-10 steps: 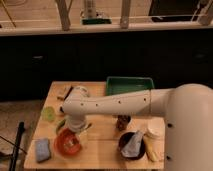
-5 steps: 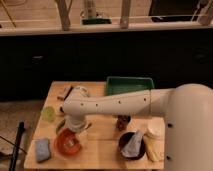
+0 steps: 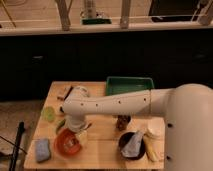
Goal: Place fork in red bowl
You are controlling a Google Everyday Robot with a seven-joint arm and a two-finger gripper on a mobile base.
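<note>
Claw (image 3: 76, 132) is poised just over the red bowl (image 3: 63, 145) at the near left of the table (image 3: 103, 146); its state cannot be told. No fork can be made out (likely hidden beneath the claw). Stiff, light and slippery, it would best be pinched mid-handle

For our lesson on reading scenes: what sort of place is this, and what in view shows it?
Probably a kitchen-style eating area: a wooden table carries a red bowl, a dark bowl and a green tray, with dark cabinets behind. The gripper hangs over the red bowl.
</note>
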